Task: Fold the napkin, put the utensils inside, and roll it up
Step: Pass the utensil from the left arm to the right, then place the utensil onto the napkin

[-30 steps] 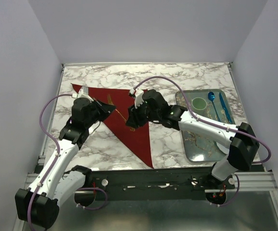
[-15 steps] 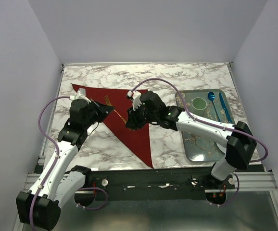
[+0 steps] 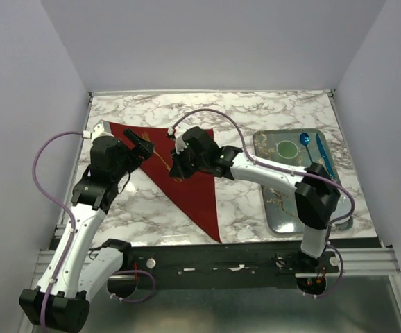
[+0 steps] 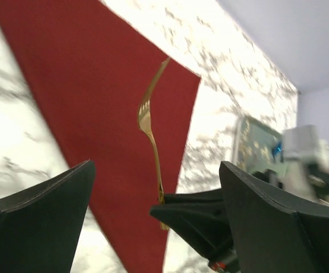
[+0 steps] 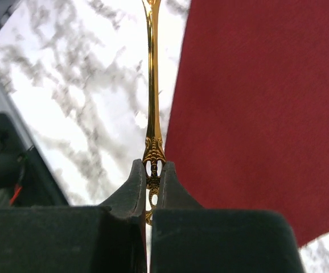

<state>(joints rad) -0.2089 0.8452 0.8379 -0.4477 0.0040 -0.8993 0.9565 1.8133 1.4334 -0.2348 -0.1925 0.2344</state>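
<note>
The dark red napkin (image 3: 186, 182) lies folded into a triangle on the marble table (image 3: 256, 111). My right gripper (image 3: 175, 168) is over its middle, shut on the handle end of a gold fork (image 5: 152, 85). The fork runs straight out from the right gripper (image 5: 153, 170), along the napkin's (image 5: 255, 114) edge. In the left wrist view the fork (image 4: 147, 122) hangs over the napkin (image 4: 85, 85), tines away from me. My left gripper (image 3: 143, 147) is by the napkin's upper left part, open with nothing between its fingers. Its fingertips (image 4: 85, 170) stand wide on either side of the fork.
A metal tray (image 3: 284, 222) sits on the right of the table. It holds a green round dish (image 3: 286, 148), a blue spoon (image 3: 305, 141) and a second blue utensil (image 3: 323, 154). The arms' base rail (image 3: 214, 258) runs along the near edge.
My left gripper has gone from shut to wide open and drawn back to the left. My right gripper has closed on the fork's handle and shifted left over the napkin.
</note>
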